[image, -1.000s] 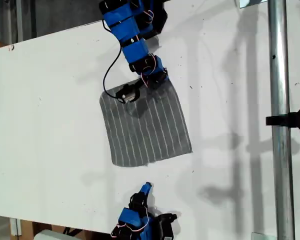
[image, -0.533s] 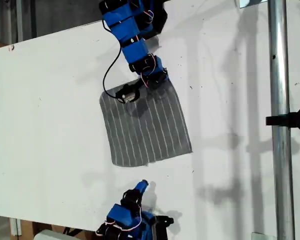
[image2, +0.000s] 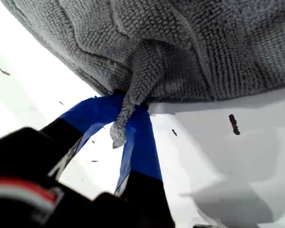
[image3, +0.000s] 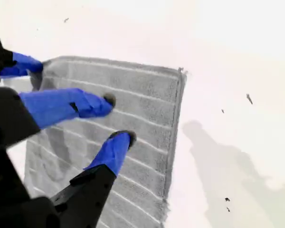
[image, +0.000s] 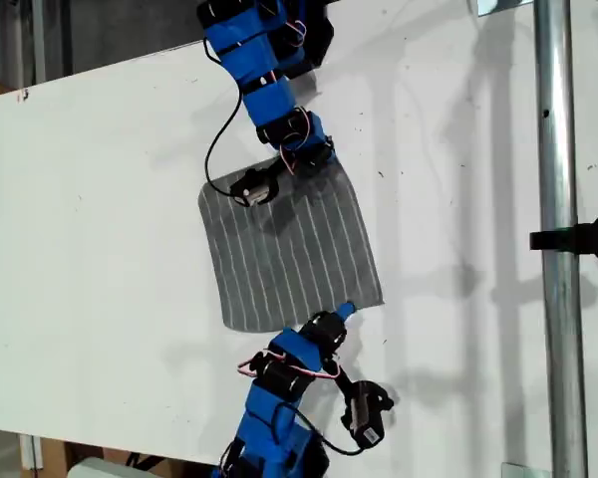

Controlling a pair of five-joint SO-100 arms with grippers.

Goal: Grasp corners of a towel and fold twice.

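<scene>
Near the middle of the exterior view, slightly toward its upper half, the towel lay flat on the white table. It was grey with thin white stripes and sat a little askew to the table edges.

From the top of the exterior view, one blue arm reached down to the towel's upper edge. The first wrist view looked along that arm. There my first gripper had its two blue fingers drawn together on a small fold of the towel's edge, and a tuft of cloth stuck out between them. The cloth puckered upward from that pinch. In the exterior view this gripper sat at the towel's upper edge, nearer its upper right corner.

From the bottom of the exterior view, the other blue arm stretched up to the towel's lower edge. My second gripper sat near the towel's lower right corner in that view. The second wrist view showed its two blue fingers spread apart over the striped cloth, gripping nothing, with a hemmed corner of the towel just beyond them.

Along the right side of the exterior view ran an upright metal pole, well apart from the towel.
</scene>
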